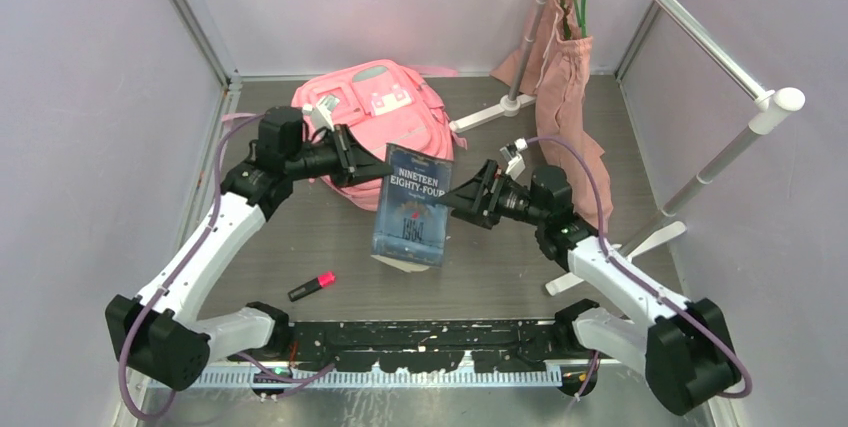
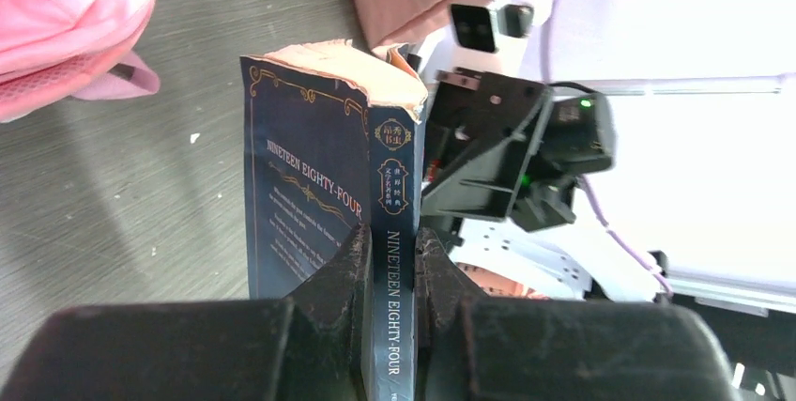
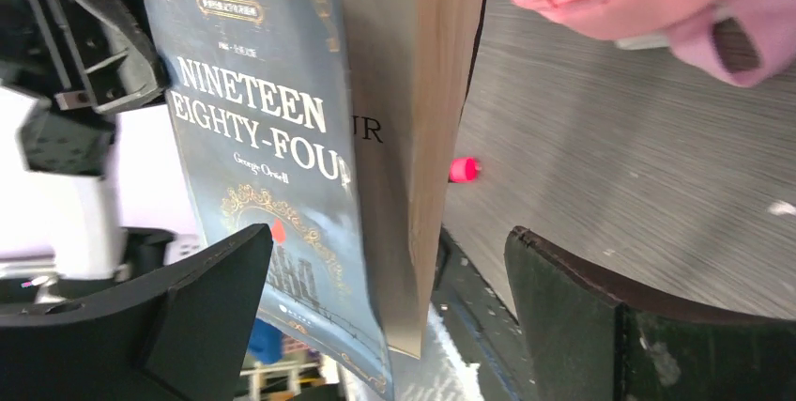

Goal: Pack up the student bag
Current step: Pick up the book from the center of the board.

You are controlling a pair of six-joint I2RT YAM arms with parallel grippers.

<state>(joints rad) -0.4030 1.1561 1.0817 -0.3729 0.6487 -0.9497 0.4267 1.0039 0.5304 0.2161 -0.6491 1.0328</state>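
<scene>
A dark blue paperback, "Nineteen Eighty-Four" (image 1: pixel 411 205), hangs in the air over the table's middle. My left gripper (image 1: pixel 372 169) is shut on its spine (image 2: pixel 392 269), one finger on each cover. My right gripper (image 1: pixel 458 199) is open beside the book's page edge (image 3: pixel 427 138), its jaws wide on either side of the book without touching. The bright pink student bag (image 1: pixel 372 112) lies at the back of the table behind the book; its corner shows in the left wrist view (image 2: pixel 66 25) and in the right wrist view (image 3: pixel 648 7).
A black marker with a pink cap (image 1: pixel 311 287) lies on the table near the front left. A dusty-pink cloth sack (image 1: pixel 568 97) hangs from a green hanger on a white rack (image 1: pixel 690 22) at the back right. The rack's feet (image 1: pixel 660 239) rest on the table.
</scene>
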